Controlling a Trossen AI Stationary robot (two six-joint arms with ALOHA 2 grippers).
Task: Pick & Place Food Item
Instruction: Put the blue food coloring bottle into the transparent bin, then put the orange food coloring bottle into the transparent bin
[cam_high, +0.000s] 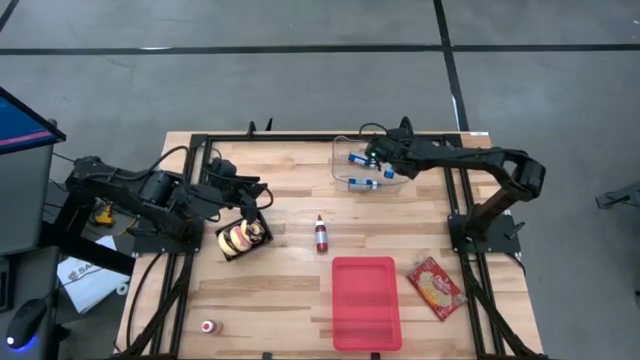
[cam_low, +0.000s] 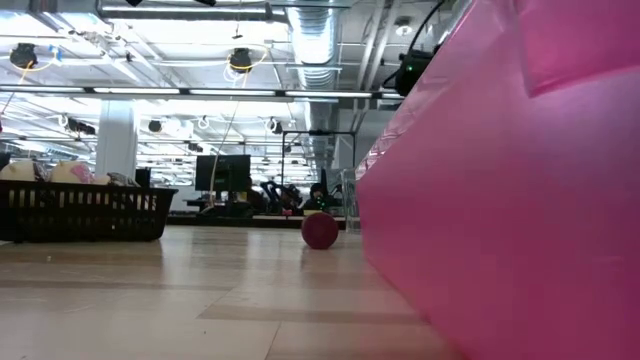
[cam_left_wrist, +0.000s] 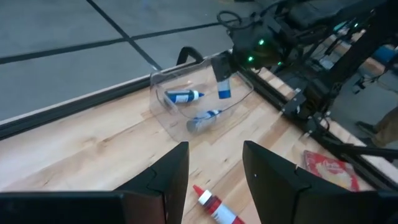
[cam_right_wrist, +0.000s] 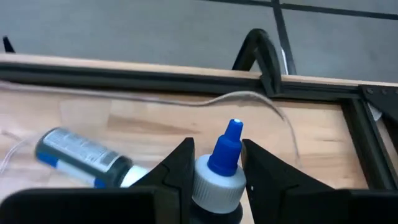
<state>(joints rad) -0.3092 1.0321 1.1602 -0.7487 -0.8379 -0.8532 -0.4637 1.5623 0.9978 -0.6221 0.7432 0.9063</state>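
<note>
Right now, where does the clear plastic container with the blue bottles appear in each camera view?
High view: clear container at the table's far edge, right of centre, right gripper over it.
Low view: partly visible, just left of the pink tray's far end.
Left wrist view: upper centre.
Right wrist view: only its thin rim shows.
Shared landmark: the black frame rail behind the container.

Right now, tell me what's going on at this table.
The right gripper holds a blue-tipped bottle over the clear bin at the table's far edge, where two more bottles lie. The left gripper hangs open above a black basket of food. A red bottle, pink tray and snack bag lie untouched.
</note>
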